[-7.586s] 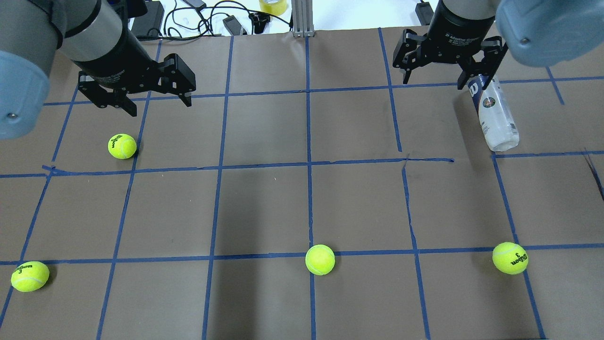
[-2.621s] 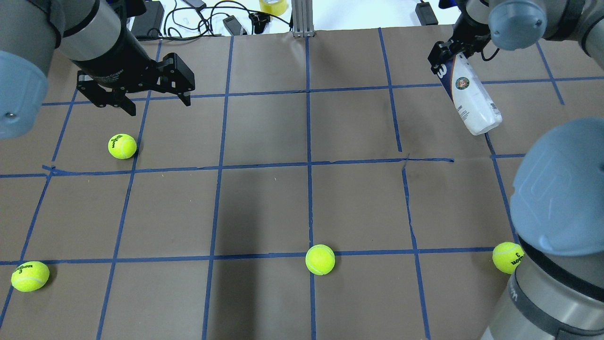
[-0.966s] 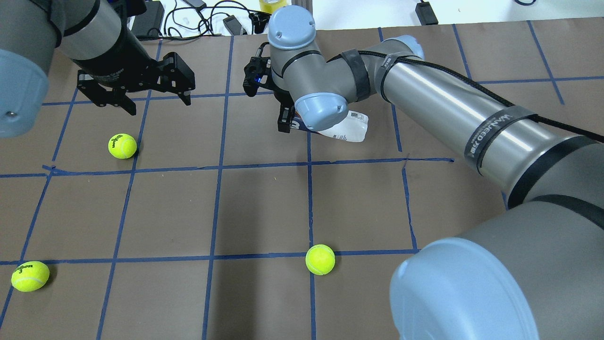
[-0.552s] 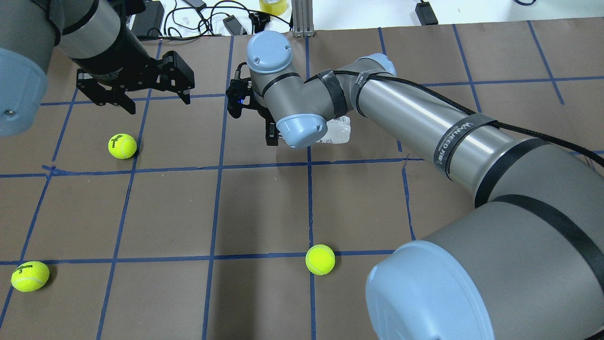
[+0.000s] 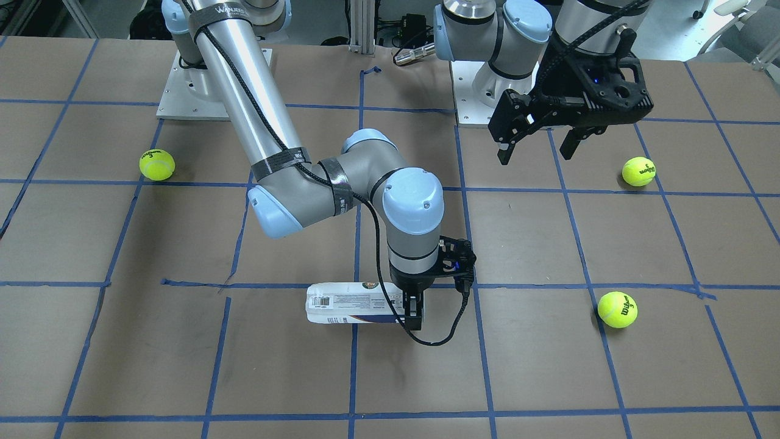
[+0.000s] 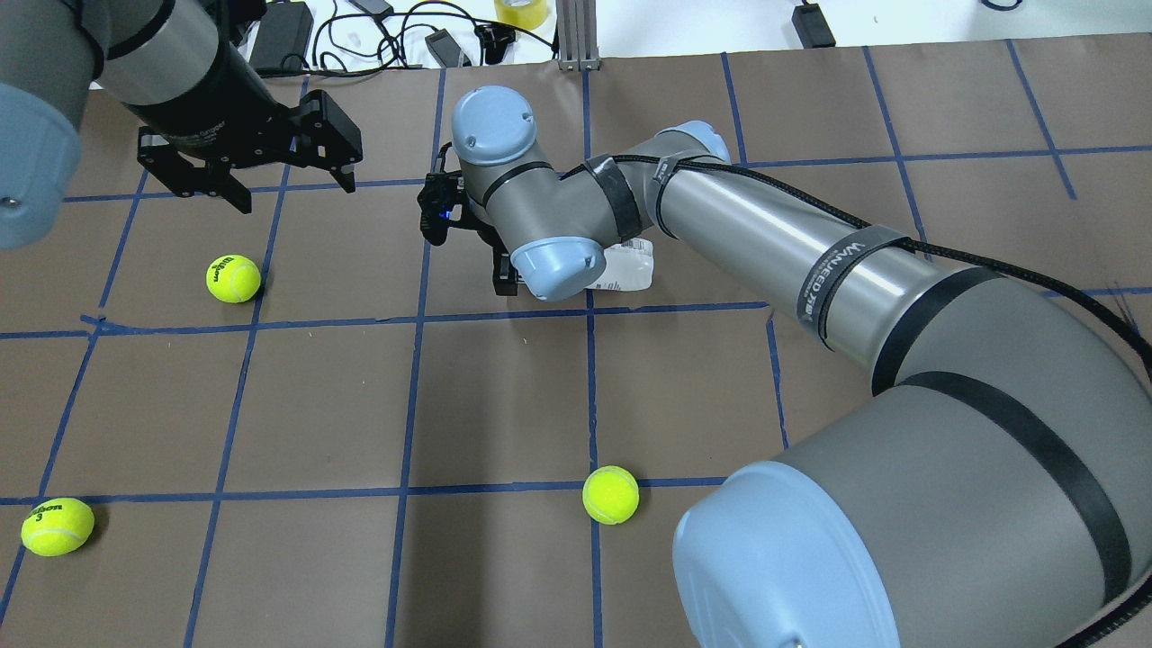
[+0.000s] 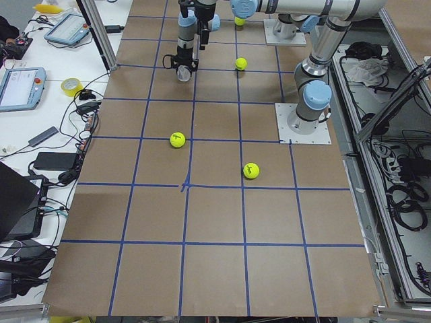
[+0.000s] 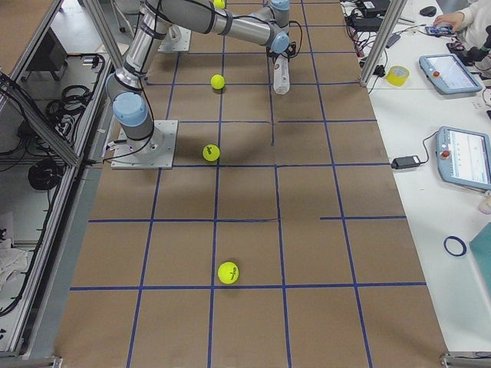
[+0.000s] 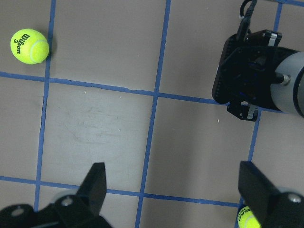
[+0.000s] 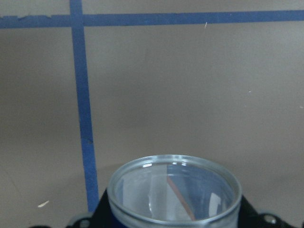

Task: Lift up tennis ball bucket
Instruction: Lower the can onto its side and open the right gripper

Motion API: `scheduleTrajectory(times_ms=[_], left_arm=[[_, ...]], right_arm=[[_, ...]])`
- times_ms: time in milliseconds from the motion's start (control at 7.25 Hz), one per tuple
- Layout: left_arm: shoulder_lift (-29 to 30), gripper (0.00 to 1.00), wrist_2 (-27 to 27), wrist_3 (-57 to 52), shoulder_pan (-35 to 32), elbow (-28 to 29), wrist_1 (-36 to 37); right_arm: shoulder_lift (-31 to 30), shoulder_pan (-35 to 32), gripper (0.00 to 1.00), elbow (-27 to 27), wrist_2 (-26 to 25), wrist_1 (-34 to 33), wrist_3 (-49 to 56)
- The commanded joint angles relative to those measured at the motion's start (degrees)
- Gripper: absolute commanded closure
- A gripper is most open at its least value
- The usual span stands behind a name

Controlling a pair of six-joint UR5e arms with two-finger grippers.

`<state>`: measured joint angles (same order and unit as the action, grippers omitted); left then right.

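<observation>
My right gripper point(image 5: 415, 310) is shut on the tennis ball bucket point(image 5: 348, 303), a clear tube with a white and navy label and a barcode. It grips one end and the tube lies level just above the far middle of the table. In the overhead view the right gripper point(image 6: 506, 274) is mostly under the wrist and only the tube's end point(image 6: 629, 268) shows. The right wrist view shows the tube's open rim point(image 10: 174, 194) with brown table beyond it. My left gripper point(image 5: 536, 151) is open and empty, hovering at the far left point(image 6: 292, 191).
Yellow-green tennis balls lie on the brown gridded table: one below the left gripper point(image 6: 233, 278), one at the near left corner point(image 6: 57, 526), one near the middle point(image 6: 610, 494), one near the right base point(image 5: 156, 165). The right arm point(image 6: 810, 261) stretches across the table.
My right arm has carried the bucket from the far right of the table leftward to the far middle, turning it level. The left gripper has shifted slightly back and stays open.
</observation>
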<state>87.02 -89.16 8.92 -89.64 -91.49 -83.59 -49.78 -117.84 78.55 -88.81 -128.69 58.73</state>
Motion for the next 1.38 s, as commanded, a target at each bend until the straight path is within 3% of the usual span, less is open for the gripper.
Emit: scheduleTrajectory(times_ms=[0,138,276,414,828,1241], left_arm=[[0.43,0.0,-0.14,-0.74,0.0,0.16,0.0],[0.43,0.0,-0.14,-0.75,0.17,0.17,0.0],[0.52,0.0,-0.05,-0.75,0.17,0.25,0.09],[0.44,0.0,-0.05,-0.75,-0.09,-0.01,0.26],[0.61,0.0,-0.14,-0.75,-0.09,0.08,0.35],[0.96,0.0,-0.14,-0.57,-0.44,-0.18,0.44]], right_arm=[[-0.05,-0.9,0.85,-0.41,0.04,0.02,-3.25],[-0.05,-0.99,0.43,-0.42,0.91,0.37,-7.1],[0.12,-0.99,0.08,-0.42,1.88,-0.06,-11.83],[0.21,-0.99,0.0,-0.42,3.36,-1.11,-13.1],[-0.4,-0.82,0.0,-0.42,3.29,-1.82,-12.06],[-4.87,3.29,0.0,0.37,0.75,-1.13,-2.22]])
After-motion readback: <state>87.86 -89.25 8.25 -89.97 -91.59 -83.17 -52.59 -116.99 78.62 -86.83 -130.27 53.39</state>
